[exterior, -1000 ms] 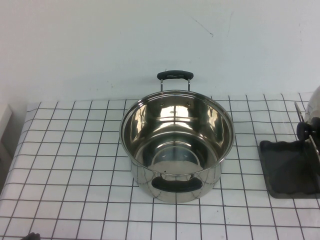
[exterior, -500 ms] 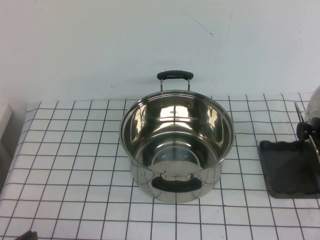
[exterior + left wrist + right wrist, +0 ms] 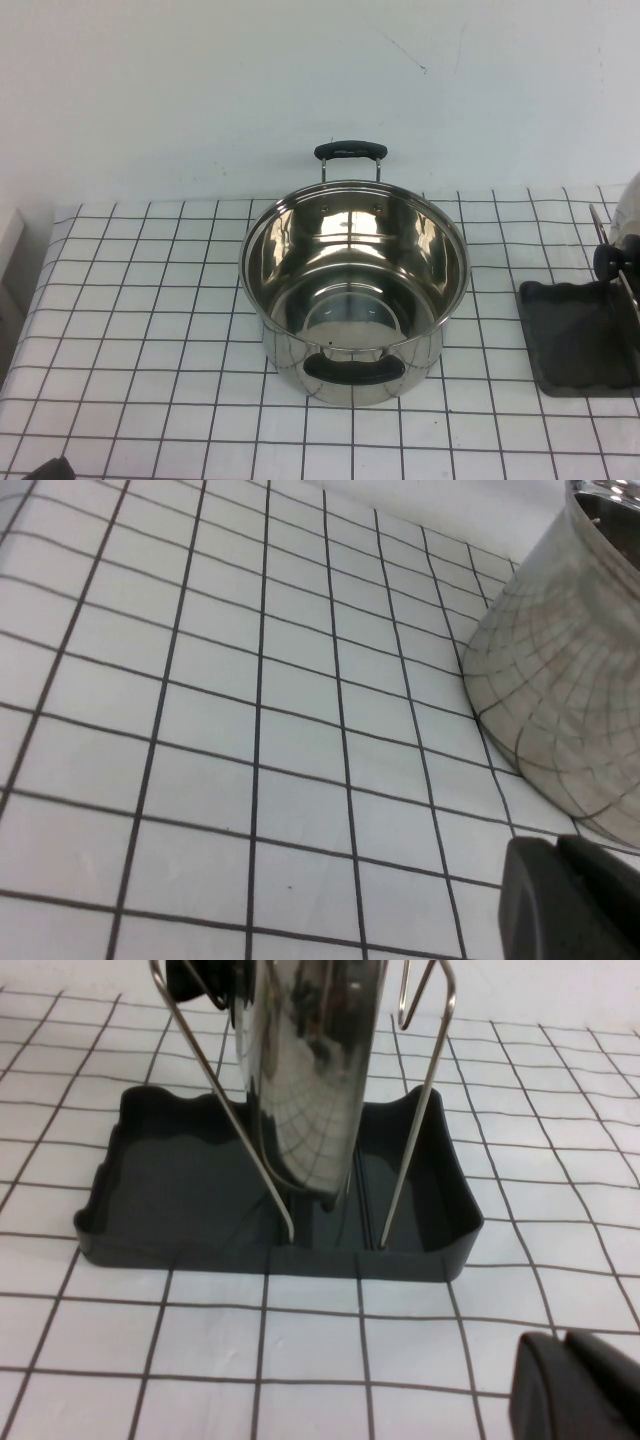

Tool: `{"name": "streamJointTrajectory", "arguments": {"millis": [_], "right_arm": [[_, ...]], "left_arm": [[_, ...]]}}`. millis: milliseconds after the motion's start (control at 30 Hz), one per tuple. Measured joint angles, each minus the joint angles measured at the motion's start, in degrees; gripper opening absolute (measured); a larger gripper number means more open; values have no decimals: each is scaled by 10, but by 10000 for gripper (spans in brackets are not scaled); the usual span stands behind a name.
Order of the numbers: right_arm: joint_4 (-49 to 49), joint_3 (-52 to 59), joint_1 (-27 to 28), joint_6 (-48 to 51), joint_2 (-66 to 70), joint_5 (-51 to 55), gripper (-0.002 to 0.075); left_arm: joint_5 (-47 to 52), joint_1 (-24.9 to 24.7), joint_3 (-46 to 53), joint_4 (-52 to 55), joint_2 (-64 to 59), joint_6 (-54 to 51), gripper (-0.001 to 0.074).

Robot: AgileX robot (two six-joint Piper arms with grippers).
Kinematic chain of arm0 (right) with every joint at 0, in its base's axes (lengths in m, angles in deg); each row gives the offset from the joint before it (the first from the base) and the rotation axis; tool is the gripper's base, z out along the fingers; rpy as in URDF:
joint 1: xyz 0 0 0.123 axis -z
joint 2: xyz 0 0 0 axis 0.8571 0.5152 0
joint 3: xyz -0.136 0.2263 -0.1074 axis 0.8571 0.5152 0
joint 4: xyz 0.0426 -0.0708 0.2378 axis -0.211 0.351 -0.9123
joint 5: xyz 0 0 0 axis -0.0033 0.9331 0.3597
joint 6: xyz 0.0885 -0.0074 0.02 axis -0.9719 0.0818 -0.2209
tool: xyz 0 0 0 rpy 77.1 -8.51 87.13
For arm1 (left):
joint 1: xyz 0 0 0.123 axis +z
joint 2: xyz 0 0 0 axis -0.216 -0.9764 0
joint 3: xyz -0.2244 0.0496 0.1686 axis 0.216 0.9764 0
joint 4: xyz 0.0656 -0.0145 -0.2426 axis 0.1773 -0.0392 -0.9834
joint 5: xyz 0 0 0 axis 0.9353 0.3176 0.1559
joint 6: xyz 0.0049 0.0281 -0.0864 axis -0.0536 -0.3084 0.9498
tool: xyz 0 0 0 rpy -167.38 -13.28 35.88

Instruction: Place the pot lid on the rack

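Standing edgewise in the rack [image 3: 280,1185], the pot lid [image 3: 310,1080] sits clear of the pot [image 3: 354,285]; both claws shut and empty.

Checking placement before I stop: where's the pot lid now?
The pot lid stands on edge between the rack's wire uprights, over its dark tray at the table's right edge, right of the pot.

Plain white wall [image 3: 200,90] at the back, faintly scuffed, evenly lit. Below it, a white tabletop [image 3: 140,330] ruled with a black grid, running edge to edge.
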Motion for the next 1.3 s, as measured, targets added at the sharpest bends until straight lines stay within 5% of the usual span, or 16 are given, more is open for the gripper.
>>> {"name": "streamJointTrajectory", "arguments": {"millis": [133,367,500,933,1300], "right_arm": [[0,0,0,0,0,0,-3],[-1,0,0,0,0,0,-3],[-1,0,0,0,0,0,-3],[-2,0,0,0,0,0,-3],[-2,0,0,0,0,0,-3]], "left_arm": [[8,0,-5,-178,17,-193,-2],[65,22,-8,-851,86,-1003,-2],[124,34,-8,-1050,130,-1296,-2],[202,232,0,-1115,241,-1372,-2],[211,178,0,-1084,241,-1365,-2]]}}
